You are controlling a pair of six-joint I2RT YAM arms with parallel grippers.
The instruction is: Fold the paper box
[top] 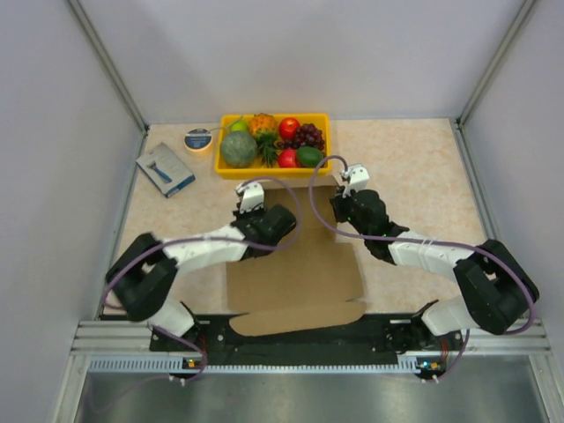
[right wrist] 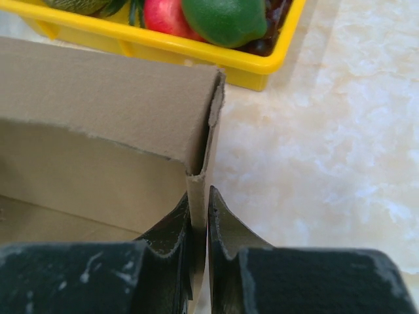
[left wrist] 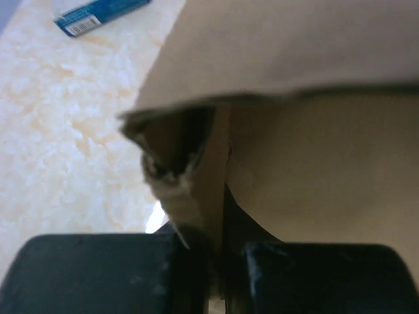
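Observation:
The paper box is a brown cardboard sheet lying in the middle of the table, its far walls raised and a long flap at the near edge. My left gripper is at the box's far left corner. In the left wrist view it is shut on a raised cardboard wall with a frayed corner. My right gripper is at the far right corner. In the right wrist view it is shut on the upright side wall, which stands thin between the two fingers.
A yellow tray of plastic fruit stands just behind the box, its rim close to the right gripper. A small blue-and-grey packet lies at the far left, also visible in the left wrist view, with a tape roll beside it.

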